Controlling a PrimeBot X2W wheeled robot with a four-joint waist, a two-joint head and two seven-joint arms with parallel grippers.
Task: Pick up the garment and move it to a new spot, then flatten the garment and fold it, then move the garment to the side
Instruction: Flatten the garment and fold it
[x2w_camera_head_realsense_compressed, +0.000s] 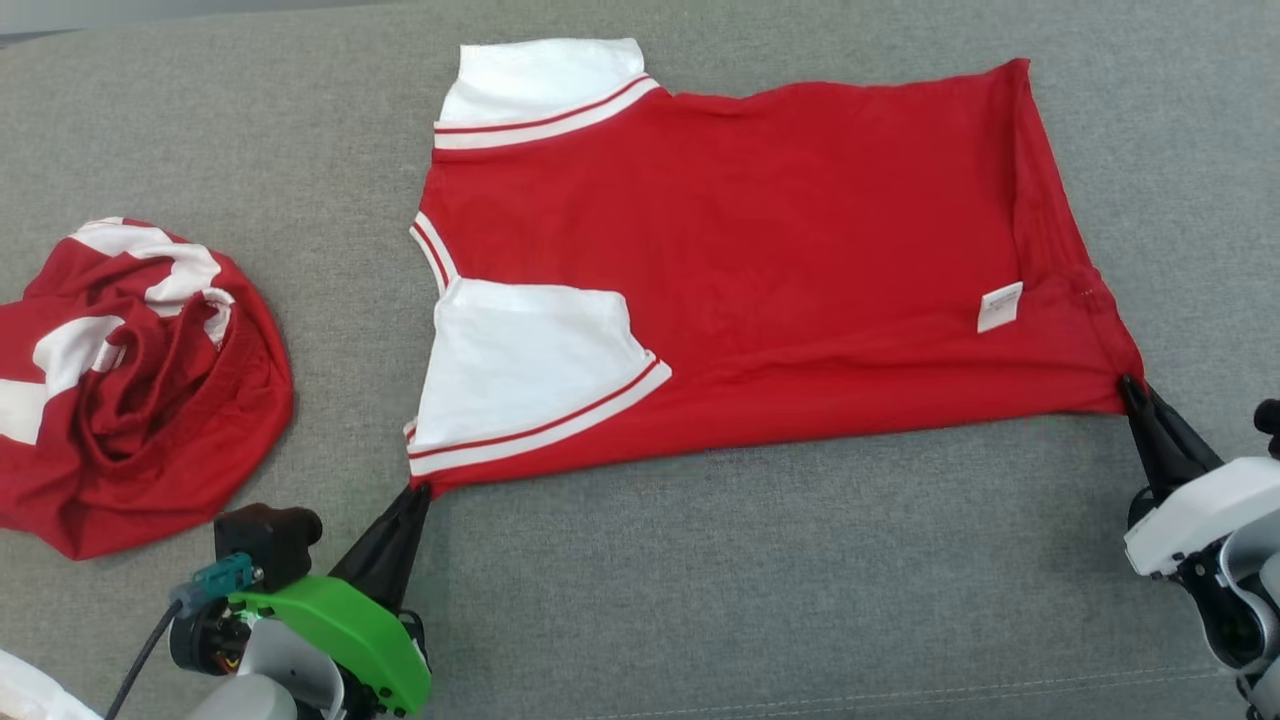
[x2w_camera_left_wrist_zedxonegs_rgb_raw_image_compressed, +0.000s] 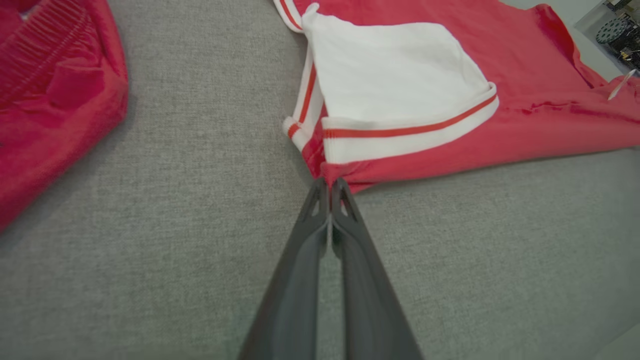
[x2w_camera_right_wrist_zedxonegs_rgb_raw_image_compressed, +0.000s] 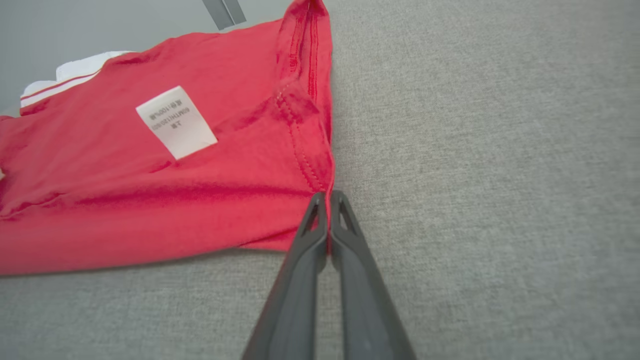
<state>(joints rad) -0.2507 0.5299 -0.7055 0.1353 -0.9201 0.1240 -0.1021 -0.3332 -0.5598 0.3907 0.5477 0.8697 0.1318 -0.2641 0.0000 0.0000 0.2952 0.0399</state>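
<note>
A red garment (x2w_camera_head_realsense_compressed: 780, 240) with white sleeves lies spread flat on the grey cloth surface, collar end to the left, hem to the right. A white care label (x2w_camera_head_realsense_compressed: 1000, 306) sits near its right hem. My left gripper (x2w_camera_head_realsense_compressed: 420, 490) is shut on the garment's near left corner (x2w_camera_left_wrist_zedxonegs_rgb_raw_image_compressed: 332, 175), just below the white striped sleeve (x2w_camera_left_wrist_zedxonegs_rgb_raw_image_compressed: 395, 75). At the near right corner (x2w_camera_right_wrist_zedxonegs_rgb_raw_image_compressed: 327, 187) of the hem my right gripper (x2w_camera_head_realsense_compressed: 1128, 382) is shut on the red fabric. Both corners lie low on the surface.
A second red-and-white garment (x2w_camera_head_realsense_compressed: 130, 380) lies crumpled in a heap at the left, a short gap from my left gripper. The grey cloth surface (x2w_camera_head_realsense_compressed: 760, 560) stretches wide in front of the spread garment.
</note>
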